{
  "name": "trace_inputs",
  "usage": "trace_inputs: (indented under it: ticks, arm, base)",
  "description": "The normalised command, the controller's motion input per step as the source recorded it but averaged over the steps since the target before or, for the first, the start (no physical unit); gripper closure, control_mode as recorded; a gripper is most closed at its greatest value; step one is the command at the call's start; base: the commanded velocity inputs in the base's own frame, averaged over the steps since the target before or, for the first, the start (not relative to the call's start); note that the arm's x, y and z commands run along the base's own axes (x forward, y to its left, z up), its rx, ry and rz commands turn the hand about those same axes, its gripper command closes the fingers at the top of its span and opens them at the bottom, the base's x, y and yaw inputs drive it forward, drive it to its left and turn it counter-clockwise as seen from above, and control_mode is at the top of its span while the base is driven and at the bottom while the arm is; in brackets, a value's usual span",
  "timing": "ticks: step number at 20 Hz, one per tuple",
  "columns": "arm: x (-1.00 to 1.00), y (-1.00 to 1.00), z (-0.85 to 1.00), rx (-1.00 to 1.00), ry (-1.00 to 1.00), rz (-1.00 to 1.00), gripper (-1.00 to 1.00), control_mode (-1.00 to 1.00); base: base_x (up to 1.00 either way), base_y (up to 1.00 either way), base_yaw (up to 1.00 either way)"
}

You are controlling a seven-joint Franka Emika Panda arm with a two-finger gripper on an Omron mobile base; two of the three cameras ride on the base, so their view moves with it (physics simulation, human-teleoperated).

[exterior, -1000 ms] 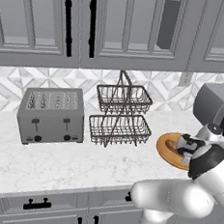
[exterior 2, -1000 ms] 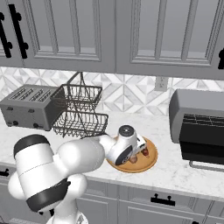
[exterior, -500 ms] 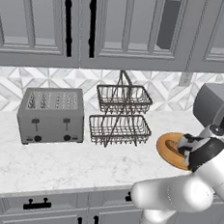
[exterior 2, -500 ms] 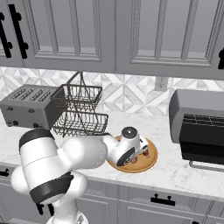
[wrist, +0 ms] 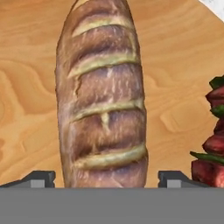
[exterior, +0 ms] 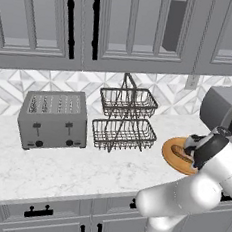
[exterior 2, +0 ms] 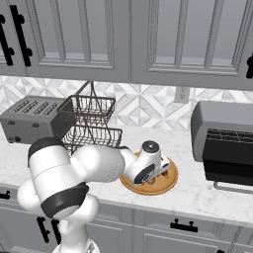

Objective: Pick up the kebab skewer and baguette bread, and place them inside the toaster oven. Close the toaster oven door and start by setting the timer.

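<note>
The baguette bread (wrist: 103, 96) lies lengthwise on the round wooden board (wrist: 30, 65), directly between my fingertips (wrist: 38, 178). My gripper (wrist: 107, 179) is open and straddles the loaf's near end, with a thin gap on each side. The kebab skewer (wrist: 213, 140), red meat with green bits, lies on the board at the right edge. From the base, my gripper (exterior 2: 156, 174) points down onto the board (exterior 2: 170, 184). The toaster oven (exterior 2: 222, 123) stands to the right, its door (exterior 2: 227, 170) folded down with the bar handle (exterior 2: 232, 187) in front.
A grey slot toaster (exterior: 52, 119) and a two-tier wire basket rack (exterior: 125, 121) stand on the marble counter (exterior: 58, 167) left of the board (exterior: 170, 154). The toaster oven (exterior: 224, 106) is close behind my hand (exterior: 189, 146). Upper cabinets hang above.
My hand has sunk lower over the board. The board, toaster oven and the other counter items have not moved.
</note>
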Motion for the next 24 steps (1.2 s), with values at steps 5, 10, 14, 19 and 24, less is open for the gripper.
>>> trace_inputs:
  ticks: [5,10,14,19,24]
  arm:
    - [0.0,0.0,-0.09,0.0,0.0,0.0,1.0,-1.0]
    - [-0.08,0.0,0.0,0.01,-0.01,-0.02,1.0,-1.0]
    - [-0.56,-0.36,0.43,0.08,-0.07,-0.08,1.0,-1.0]
    - [-0.59,-0.45,0.84,0.07,-0.01,-0.08,1.0,-1.0]
    - [-0.54,-0.06,0.99,0.01,0.0,-0.08,1.0,-1.0]
  base:
    - [0.0,0.0,0.0]
    - [0.0,0.0,0.0]
    - [0.0,0.0,0.0]
    - [0.0,0.0,0.0]
    - [0.0,0.0,0.0]
